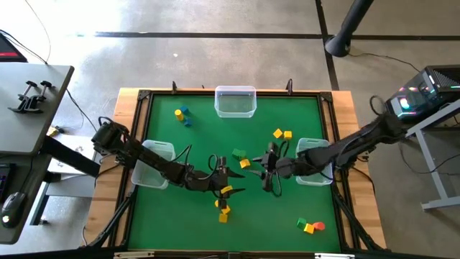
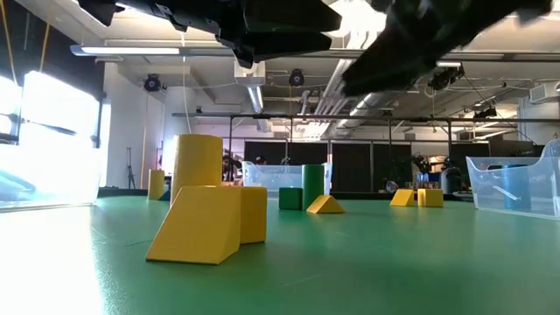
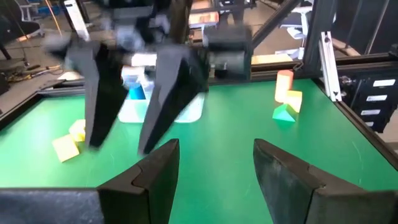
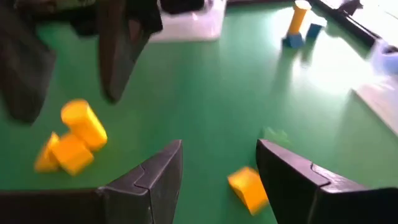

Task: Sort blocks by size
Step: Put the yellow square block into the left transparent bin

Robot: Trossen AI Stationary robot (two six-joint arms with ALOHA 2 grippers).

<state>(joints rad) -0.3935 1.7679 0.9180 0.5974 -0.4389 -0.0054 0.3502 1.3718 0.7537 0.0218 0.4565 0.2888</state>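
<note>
Both grippers hover empty with fingers parted mid-bench: the left gripper (image 1: 231,180) beside the yellow blocks (image 1: 223,205), the right gripper (image 1: 266,173) high up near a yellow wedge (image 1: 245,163). Judged best practice: centre the right fingers over the wedge's flat sides before closing. Its long axis cannot be made out.

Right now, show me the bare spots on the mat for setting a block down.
Free: the left front corner, and the stretch between the blue blocks and the back bin. Crowded: mid-table, where both grippers hang over yellow blocks.
</note>
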